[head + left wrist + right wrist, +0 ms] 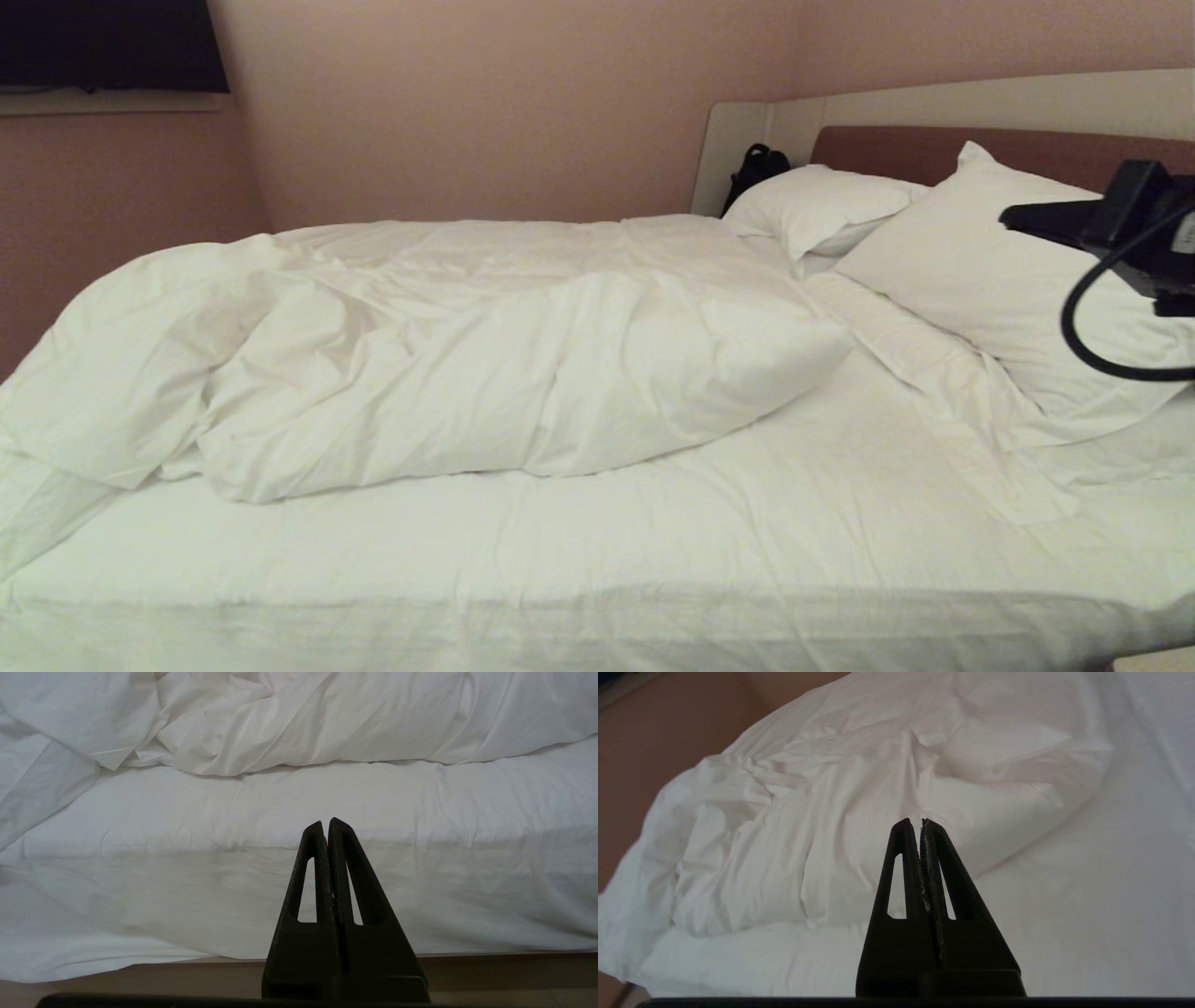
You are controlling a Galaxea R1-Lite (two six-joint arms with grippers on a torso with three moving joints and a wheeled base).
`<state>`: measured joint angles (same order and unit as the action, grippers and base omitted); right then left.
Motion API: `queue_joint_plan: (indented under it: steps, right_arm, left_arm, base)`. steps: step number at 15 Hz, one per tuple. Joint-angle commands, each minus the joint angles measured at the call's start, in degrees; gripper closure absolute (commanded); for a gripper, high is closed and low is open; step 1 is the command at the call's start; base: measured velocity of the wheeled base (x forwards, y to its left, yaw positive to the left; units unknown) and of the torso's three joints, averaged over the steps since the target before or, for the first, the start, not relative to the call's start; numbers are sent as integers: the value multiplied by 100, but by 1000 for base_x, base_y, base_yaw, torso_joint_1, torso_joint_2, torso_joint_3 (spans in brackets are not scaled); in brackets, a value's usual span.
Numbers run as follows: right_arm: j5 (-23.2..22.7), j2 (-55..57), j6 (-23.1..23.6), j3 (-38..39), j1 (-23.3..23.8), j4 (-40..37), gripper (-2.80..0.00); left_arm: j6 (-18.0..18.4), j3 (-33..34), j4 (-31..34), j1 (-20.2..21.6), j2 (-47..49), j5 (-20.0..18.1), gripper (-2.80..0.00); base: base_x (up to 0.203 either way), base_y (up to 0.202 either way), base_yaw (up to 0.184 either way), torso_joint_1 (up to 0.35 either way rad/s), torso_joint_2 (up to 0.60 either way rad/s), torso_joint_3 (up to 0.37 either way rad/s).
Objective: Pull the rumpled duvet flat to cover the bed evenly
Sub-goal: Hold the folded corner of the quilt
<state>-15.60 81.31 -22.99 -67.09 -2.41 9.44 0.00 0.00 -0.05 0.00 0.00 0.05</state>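
Note:
The duvet (420,345) lies rumpled and bunched along the far side and left end of the bed (653,532). The near half of the white sheet is left bare. In the right wrist view the duvet (808,812) spreads beyond my right gripper (920,822), which is shut and empty and hangs in the air above the bed. That right gripper (1013,219) shows in the head view at the right edge, in front of the pillows. My left gripper (325,822) is shut and empty, low down and facing the mattress side (187,882), with the duvet (303,728) above it.
Two white pillows (822,210) (990,261) lean at the brown headboard (896,149) on the right. A black bag (756,168) stands behind the far pillow. A pink wall runs behind the bed, with a dark panel (112,42) at the upper left.

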Motion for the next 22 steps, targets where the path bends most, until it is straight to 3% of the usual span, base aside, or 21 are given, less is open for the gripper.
queue_joint_plan:
  steps: [1,3,8,14,18,22]
  right_arm:
    - [-69,974,-593,-357,-10,564,0]
    - [-167,1627,-1021,-940,-12,656,0]
    - [-927,2728,-2397,-2180,-6,715,0]
    - [-1121,4011,-2811,-2966,-5,656,0]
    - [-1630,4323,-3089,-3038,-5,682,0]
    - [-1661,4572,-3084,-3030,-102,674,0]
  left_arm:
    - [0,0,-4,0,0,4,0]
    - [6,0,-4,0,0,4,0]
    - [0,0,-4,0,0,4,0]
    - [0,0,-4,0,0,4,0]
    - [0,0,-4,0,0,4,0]
    - [9,0,-4,0,0,4,0]
  base:
    - [0,0,0,0,0,0]
    - [0,0,0,0,0,0]
    - [0,0,0,0,0,0]
    - [0,0,0,0,0,0]
    - [0,0,0,0,0,0]
    - [0,0,0,0,0,0]
